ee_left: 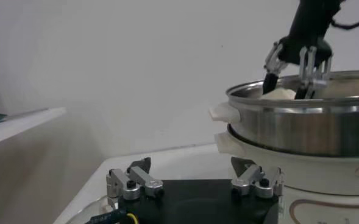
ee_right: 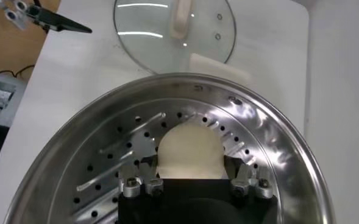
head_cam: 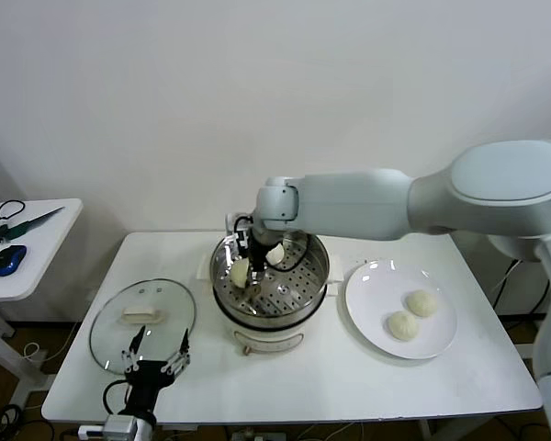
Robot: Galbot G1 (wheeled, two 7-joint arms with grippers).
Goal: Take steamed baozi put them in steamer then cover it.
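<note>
Nearest the head camera, the left pincer (head_cam: pixel 155 359) hovers low at the bench's (head_cam: pixel 285 377) front edge, fingers spread wide and holding nothing, just in front of the glass cover (head_cam: pixel 142 323) lying flat on the bench. Further right, the right pincer (head_cam: pixel 252 266) reaches down into the steamer (head_cam: pixel 318 259), its fingers opening around a baozi (ee_right: pixel 188 151) on the perforated floor; a second baozi (head_cam: pixel 275 254) sits behind it. Two more baozi (head_cam: pixel 413 314) rest on the white plate (head_cam: pixel 367 287) at far right.
</note>
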